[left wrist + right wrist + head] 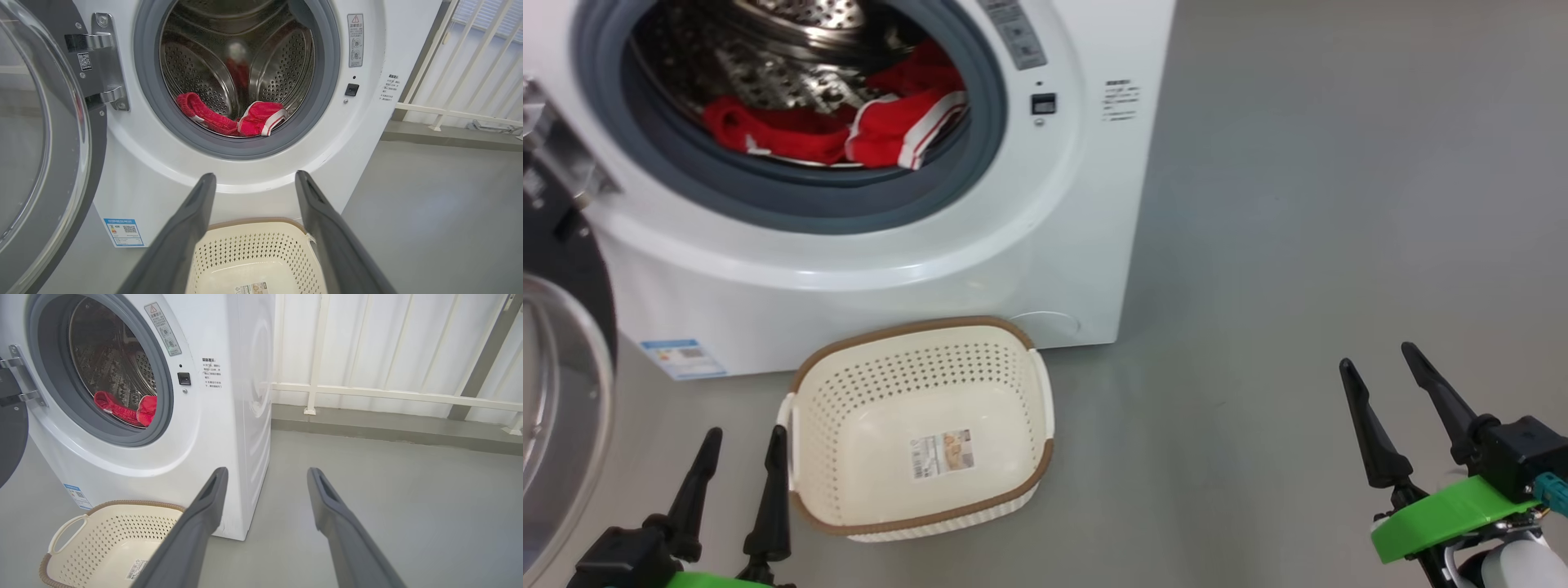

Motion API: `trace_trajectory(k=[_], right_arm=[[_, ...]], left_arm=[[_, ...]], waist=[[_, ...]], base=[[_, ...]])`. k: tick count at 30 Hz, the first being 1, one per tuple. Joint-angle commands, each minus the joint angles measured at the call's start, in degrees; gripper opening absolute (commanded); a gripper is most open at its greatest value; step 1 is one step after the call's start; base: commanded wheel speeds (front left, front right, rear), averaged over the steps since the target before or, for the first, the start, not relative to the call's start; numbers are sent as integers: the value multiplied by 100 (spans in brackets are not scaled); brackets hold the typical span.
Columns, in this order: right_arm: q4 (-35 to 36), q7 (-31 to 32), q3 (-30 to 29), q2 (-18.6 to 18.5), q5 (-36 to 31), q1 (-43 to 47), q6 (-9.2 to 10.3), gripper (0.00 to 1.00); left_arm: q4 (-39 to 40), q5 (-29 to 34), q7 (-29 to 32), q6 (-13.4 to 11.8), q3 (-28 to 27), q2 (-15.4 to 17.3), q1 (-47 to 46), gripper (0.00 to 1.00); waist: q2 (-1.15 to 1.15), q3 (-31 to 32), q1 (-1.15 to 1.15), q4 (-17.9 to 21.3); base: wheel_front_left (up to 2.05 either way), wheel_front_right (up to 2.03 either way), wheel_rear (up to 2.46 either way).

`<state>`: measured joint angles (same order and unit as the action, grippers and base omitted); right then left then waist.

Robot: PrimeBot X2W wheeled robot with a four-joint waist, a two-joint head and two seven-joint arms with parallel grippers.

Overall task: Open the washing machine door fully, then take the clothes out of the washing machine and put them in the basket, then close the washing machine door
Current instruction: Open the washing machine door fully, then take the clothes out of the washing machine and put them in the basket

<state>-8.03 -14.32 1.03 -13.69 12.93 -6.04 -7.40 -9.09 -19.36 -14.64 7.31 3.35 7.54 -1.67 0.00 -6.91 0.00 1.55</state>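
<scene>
The white washing machine stands with its round black-rimmed door swung open to the left. Red clothes with white stripes lie low in the steel drum, by the grey gasket. On the floor in front sits the cream basket with a brown rim, holding just a paper label. My left gripper is open, just left of the basket. Open too, my right gripper hovers over bare floor, right of the machine.
Grey floor stretches to the right of the machine. A white railing and a low grey ledge run along the back right. A steel hinge holds the door at the machine's left.
</scene>
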Motion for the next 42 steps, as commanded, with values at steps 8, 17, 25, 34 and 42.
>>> trace_trajectory(k=[8,17,25,34,42], right_arm=[[178,-68,38,-42,-18,55,-9,100],[177,-68,5,-2,-36,82,-9,100],[176,-68,15,6,-50,87,-9,100],[178,-68,46,4,-53,66,-9,100],[178,-68,71,-3,-61,33,-9,100]], left_arm=[[187,2,-36,17,-144,149,-67,100],[135,52,-36,17,-119,186,-96,100],[139,128,-36,17,-267,126,-118,100],[168,219,-36,17,-309,82,-127,100],[125,186,-36,17,-271,83,-164,100]], waist=[[0,57,0,232],[0,66,0,208],[0,59,0,157],[0,19,0,115],[0,-31,0,84]], base=[[0,0,0],[0,0,0],[0,0,0],[0,0,0],[18,-45,27]])
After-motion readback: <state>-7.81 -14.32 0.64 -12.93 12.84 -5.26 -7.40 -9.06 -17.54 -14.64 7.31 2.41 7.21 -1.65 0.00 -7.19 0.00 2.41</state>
